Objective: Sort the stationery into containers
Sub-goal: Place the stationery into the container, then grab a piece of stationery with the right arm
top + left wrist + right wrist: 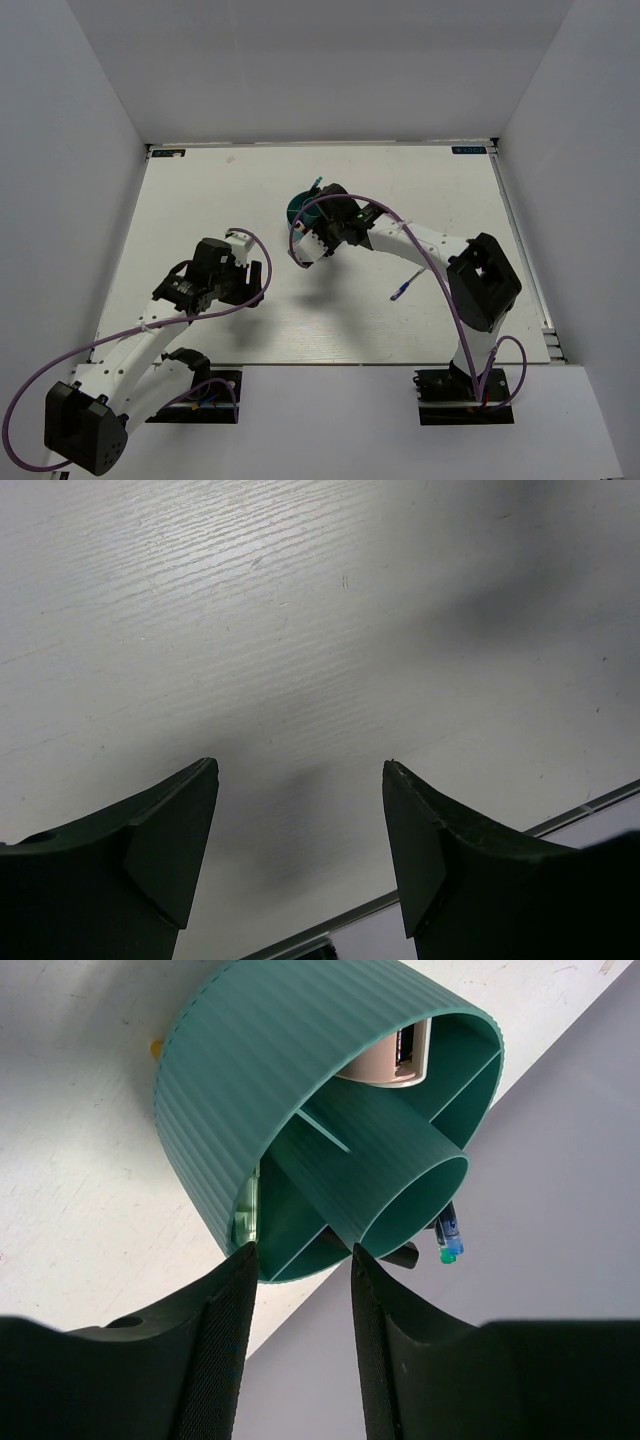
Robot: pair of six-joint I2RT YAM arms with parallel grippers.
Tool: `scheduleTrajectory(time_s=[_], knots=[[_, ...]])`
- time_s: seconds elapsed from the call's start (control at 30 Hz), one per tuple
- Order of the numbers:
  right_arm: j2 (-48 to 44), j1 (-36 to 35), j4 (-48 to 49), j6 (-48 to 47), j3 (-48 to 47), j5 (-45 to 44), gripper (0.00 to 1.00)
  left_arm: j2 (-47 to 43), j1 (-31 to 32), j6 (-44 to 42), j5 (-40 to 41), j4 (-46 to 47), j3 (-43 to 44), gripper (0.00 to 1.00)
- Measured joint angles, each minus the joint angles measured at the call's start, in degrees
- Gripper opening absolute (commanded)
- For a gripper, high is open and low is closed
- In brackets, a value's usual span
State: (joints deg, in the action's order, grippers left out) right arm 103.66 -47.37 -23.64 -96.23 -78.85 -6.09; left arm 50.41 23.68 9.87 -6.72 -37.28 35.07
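Note:
The round teal organiser point(300, 207) stands at mid table, partly under my right wrist. In the right wrist view the organiser point(300, 1080) fills the frame just beyond my fingertips. It holds a pink piece point(392, 1055), a pale mint piece point(244, 1215), and a blue pen point(447, 1240) beside a black cap point(402, 1255). My right gripper point(300, 1255) is partly open and closing; in the top view it point(302, 248) hangs by the organiser's near side. Another thin blue pen point(400, 291) lies on the table to the right. My left gripper point(250, 290) is open and empty over bare table point(300, 770).
A small yellow bit point(155, 1050) shows behind the organiser's left wall. White walls enclose the table on three sides. The table's metal edge rail point(450, 870) runs just below my left fingers. My right arm's elbow point(485, 275) stands near the right edge.

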Motion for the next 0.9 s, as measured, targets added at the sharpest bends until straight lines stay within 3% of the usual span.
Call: scheduleTrajectory(time_s=[0.13,0.17,0.2,0.27,0.37,0.4,0.43,0.47,0.5,0.53,0.57,0.6,0.67,0.7,0.77,0.9], knots=[[0.00,0.00,0.07,0.28,0.02,-0.04,0.34,-0.02,0.00,0.00,0.02,0.00,0.00,0.77],[0.00,0.00,0.07,0.83,0.00,-0.07,0.15,-0.02,0.00,0.00,0.02,0.00,0.00,0.77],[0.00,0.00,0.04,1.49,0.00,-0.11,0.03,-0.04,0.00,0.00,0.02,0.00,0.00,0.77],[-0.26,0.02,-0.44,5.64,-0.20,0.13,0.00,-0.07,0.00,0.00,0.02,-0.02,0.00,0.73],[-1.16,0.44,-3.34,18.16,-3.13,-0.22,0.00,-0.07,0.00,0.28,-0.17,0.04,0.00,0.31],[-1.70,0.61,-4.87,23.32,-5.11,-0.70,0.00,-0.11,0.00,0.20,-0.33,0.04,0.00,0.05],[-2.25,1.01,-7.87,28.74,-7.69,-0.22,0.00,-0.13,0.00,0.13,-0.57,0.02,0.00,0.00],[-3.13,1.68,-10.71,33.29,-10.08,0.81,0.23,-0.17,0.00,0.02,-0.70,0.04,0.00,0.00],[-4.13,2.58,-13.94,37.68,-12.28,2.62,0.67,-0.17,0.00,-0.13,-0.98,0.02,0.00,0.03],[-5.44,3.80,-17.14,40.59,-13.70,5.55,0.72,-0.20,0.02,-0.17,-1.25,0.02,0.00,0.12],[-7.10,5.16,-20.17,41.53,-14.05,8.61,0.74,-0.20,0.00,-0.28,-1.29,0.00,0.00,0.26],[-8.98,6.45,-23.12,42.10,-13.29,11.37,0.68,-0.20,0.00,-0.24,-1.40,0.02,0.00,0.51],[-13.40,9.40,-29.55,39.41,-8.61,17.07,0.59,-0.24,0.00,-0.35,-1.38,0.00,0.00,0.73],[-15.41,10.99,-33.29,36.76,-5.46,19.61,0.47,-0.24,0.00,-0.26,-1.51,0.02,0.00,0.81],[-19.43,13.88,-39.36,28.20,2.51,23.71,0.44,-0.24,0.00,0.00,-1.49,0.00,0.00,0.82],[-26.16,20.44,-45.51,11.91,17.31,26.45,0.50,-0.24,0.00,0.24,-1.44,0.00,0.00,0.83]])
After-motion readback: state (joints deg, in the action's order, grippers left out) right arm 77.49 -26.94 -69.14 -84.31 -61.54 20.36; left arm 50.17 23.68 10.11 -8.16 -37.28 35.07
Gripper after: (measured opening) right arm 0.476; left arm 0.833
